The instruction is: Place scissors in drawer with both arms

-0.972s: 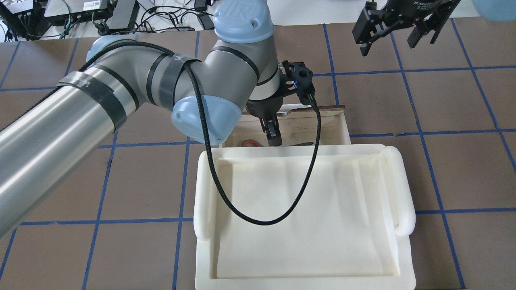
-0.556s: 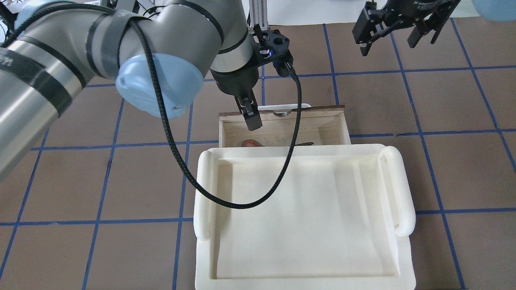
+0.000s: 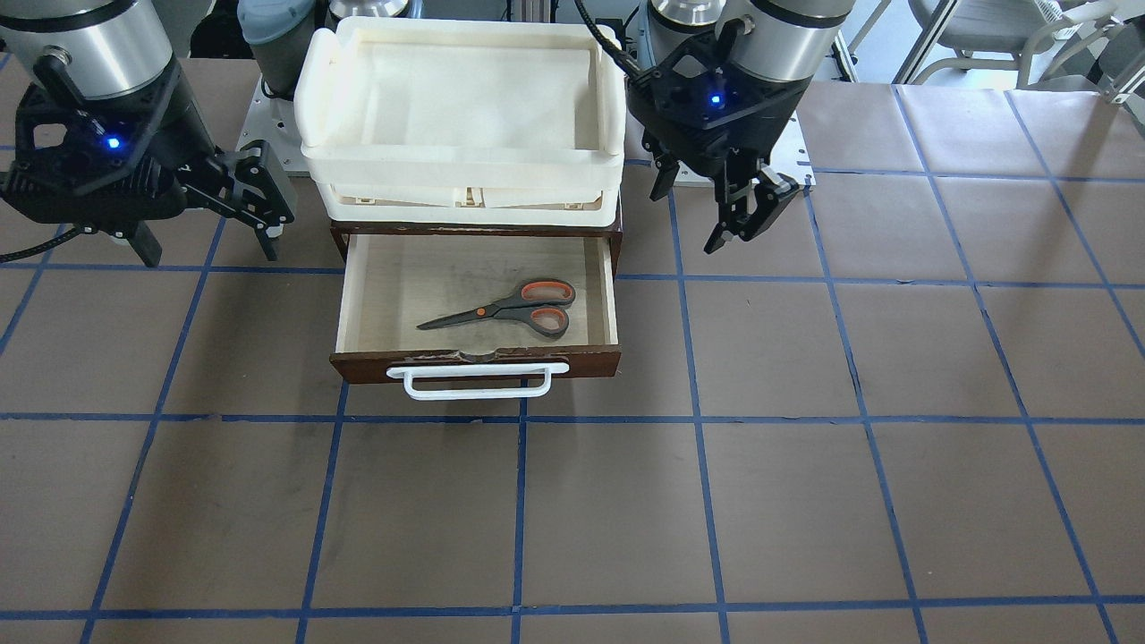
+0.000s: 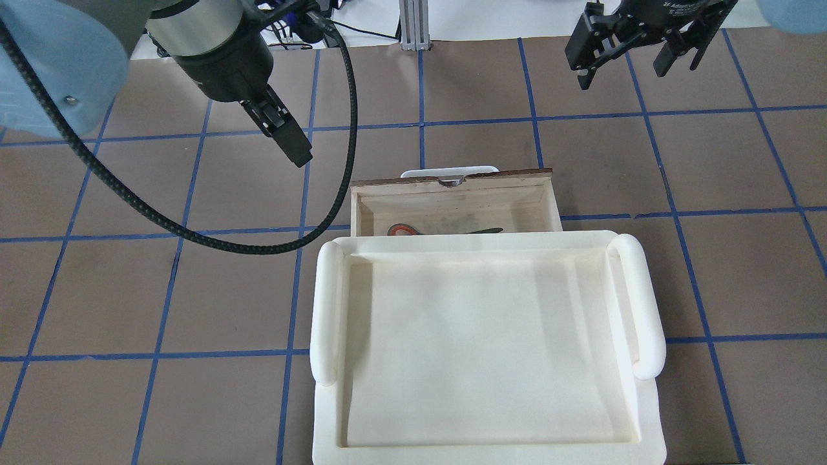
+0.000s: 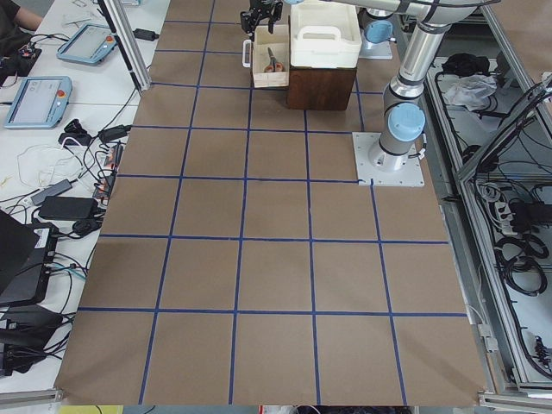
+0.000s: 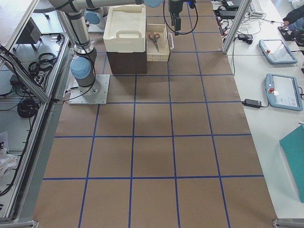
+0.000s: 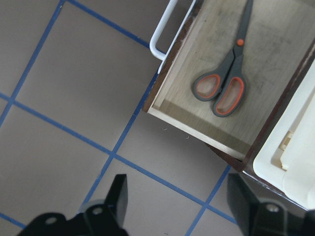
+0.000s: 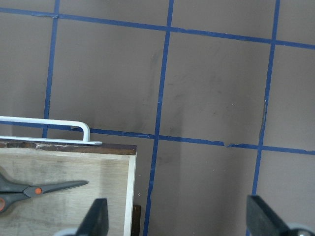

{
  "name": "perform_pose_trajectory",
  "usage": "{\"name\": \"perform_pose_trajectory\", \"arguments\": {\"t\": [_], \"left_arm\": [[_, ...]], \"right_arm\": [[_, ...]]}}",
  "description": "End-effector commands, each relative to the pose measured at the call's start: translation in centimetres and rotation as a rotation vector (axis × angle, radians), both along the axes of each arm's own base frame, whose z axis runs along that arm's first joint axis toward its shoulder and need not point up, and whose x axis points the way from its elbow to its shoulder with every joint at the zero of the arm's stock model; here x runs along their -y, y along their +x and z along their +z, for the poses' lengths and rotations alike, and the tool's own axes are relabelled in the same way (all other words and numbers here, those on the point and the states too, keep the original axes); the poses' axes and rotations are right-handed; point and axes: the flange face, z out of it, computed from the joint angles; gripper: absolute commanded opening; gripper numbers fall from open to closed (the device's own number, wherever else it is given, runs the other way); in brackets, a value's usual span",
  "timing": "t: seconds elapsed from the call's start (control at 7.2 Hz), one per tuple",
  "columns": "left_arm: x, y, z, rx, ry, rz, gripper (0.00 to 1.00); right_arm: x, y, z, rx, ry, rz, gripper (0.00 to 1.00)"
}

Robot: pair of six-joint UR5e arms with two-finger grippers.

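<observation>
Firstly, nearest the front-facing camera, the drawer (image 3: 474, 365) stands open, and the scissors (image 3: 505, 309) lie flat on its pale floor. Their loops point toward the left gripper (image 7: 178, 189) and their blades toward the right gripper (image 8: 179, 214). Both grippers hang beside the drawer, apart from the scissors, jaws spread wide, holding nothing. Farther back, white print on the right gripper partly reads "2F Adaptive".
</observation>
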Motion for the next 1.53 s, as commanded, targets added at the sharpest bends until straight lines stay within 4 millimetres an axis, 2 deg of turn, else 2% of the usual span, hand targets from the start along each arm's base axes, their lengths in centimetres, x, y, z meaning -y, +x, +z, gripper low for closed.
{"name": "perform_pose_trajectory", "arguments": {"t": [0.0, 0.14, 0.28, 0.56, 0.83, 1.39], "left_arm": [[-0.4, 4.5, 1.5, 0.126, -0.025, 0.362, 0.89], [-0.6, 6.8, 1.7, 0.16, -0.005, 0.495, 0.89], [-0.9, 7.9, 2.1, 0.102, 0.025, 0.582, 0.89], [-1.1, 7.7, 2.4, 0.035, 0.048, 0.807, 0.9], [-1.6, 7.8, 3.0, 0.03, 0.042, 0.855, 0.91], [-1.4, 7.6, 2.5, 0.006, 0.067, 0.853, 0.92]], "right_arm": [[0.0, 0.0, 0.0, 0.0, 0.0, 0.001, 1.0], [0.0, 0.0, 0.0, 0.0, 0.0, 0.001, 1.0], [0.0, 0.0, -0.1, 0.0, 0.001, 0.001, 1.0], [0.0, 0.0, -0.1, 0.0, 0.001, 0.001, 1.0], [0.0, 0.0, -0.1, 0.0, 0.001, 0.001, 1.0], [0.0, 0.0, -0.1, 0.0, 0.003, 0.001, 1.0]]}}
